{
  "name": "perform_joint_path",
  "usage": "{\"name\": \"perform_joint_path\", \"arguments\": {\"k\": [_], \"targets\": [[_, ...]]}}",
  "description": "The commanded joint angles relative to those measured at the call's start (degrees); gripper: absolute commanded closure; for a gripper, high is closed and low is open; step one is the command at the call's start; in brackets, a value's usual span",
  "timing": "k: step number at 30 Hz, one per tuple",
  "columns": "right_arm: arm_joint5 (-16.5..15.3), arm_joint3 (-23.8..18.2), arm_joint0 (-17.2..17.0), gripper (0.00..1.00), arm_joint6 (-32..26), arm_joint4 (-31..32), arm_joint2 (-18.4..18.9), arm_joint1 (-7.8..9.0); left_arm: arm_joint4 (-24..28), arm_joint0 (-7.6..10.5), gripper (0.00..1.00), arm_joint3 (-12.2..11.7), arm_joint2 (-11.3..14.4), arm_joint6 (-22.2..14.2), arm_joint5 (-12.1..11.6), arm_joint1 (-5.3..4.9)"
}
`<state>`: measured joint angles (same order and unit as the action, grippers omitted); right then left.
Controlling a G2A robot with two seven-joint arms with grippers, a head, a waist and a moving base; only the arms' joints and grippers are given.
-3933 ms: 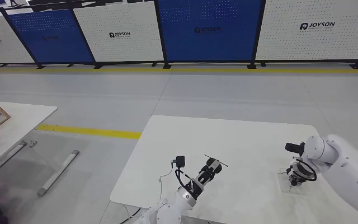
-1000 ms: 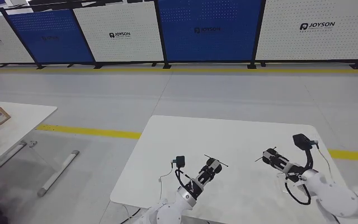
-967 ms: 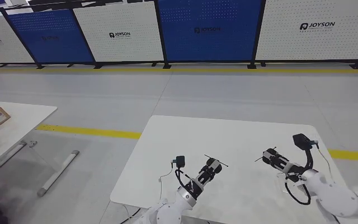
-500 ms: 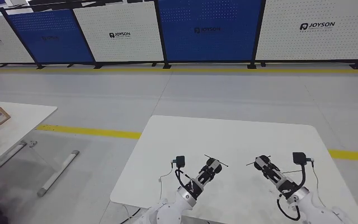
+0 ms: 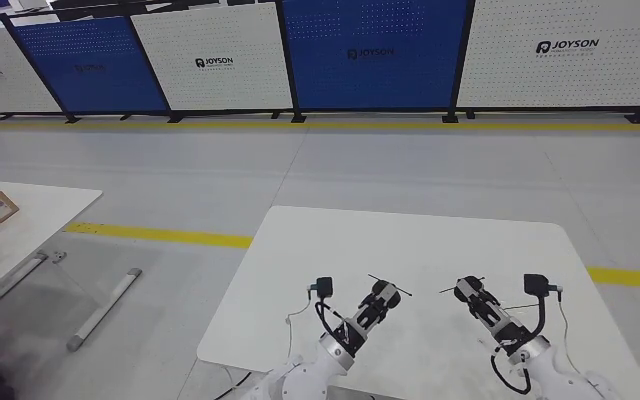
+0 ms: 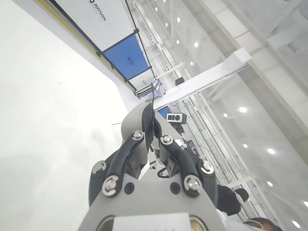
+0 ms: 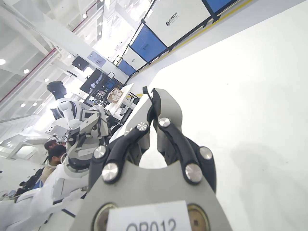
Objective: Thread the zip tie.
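Top view: over the bench [image 5: 420, 235], the left hand [image 5: 381, 293] is pinched tight on a thin black zip tie [image 5: 402, 291] that lies across it from 10 to 4 o'clock. The right hand [image 5: 464, 289], near at its 3 o'clock, is clamped on a strip [image 5: 446, 291] running 8 to 2. Their inner ends face each other, apart. Whether this is one tie or two I cannot tell.

Left wrist view: the tail [image 6: 152, 92] pokes out past the closed left hand [image 6: 149, 108].

Right wrist view: the head [image 7: 145, 89] sits just beyond the closed right hand [image 7: 153, 97]. Threading likely needs the tail lined up with that head.
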<state>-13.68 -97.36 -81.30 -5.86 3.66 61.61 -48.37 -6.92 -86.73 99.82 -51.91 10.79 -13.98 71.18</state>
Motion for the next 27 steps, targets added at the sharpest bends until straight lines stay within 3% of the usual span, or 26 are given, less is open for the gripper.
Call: {"name": "perform_joint_path", "arguments": {"k": [1, 4, 12, 21, 27], "targets": [[0.0, 0.0, 0.0, 1.0, 0.0, 0.0, 0.0, 0.0, -6.3, 0.62, 1.0, -0.3, 1.4, 4.2, 0.8, 0.4], [0.0, 0.0, 0.0, 1.0, 0.0, 0.0, 0.0, 0.0, -11.5, 1.43, 1.0, -1.3, 3.4, 7.5, 2.8, 1.0], [0.0, 0.0, 0.0, 1.0, 0.0, 0.0, 0.0, 0.0, -11.9, 1.49, 1.0, -1.5, 3.6, 7.9, 3.1, 1.06], [0.0, 0.0, 0.0, 1.0, 0.0, 0.0, 0.0, 0.0, -9.9, 3.02, 1.0, -5.3, 4.4, 2.6, 8.1, 1.66], [0.0, 0.0, 0.0, 1.0, 0.0, 0.0, 0.0, 0.0, -8.4, 3.91, 1.0, -6.7, 5.1, 2.2, 8.7, 2.15]]}}
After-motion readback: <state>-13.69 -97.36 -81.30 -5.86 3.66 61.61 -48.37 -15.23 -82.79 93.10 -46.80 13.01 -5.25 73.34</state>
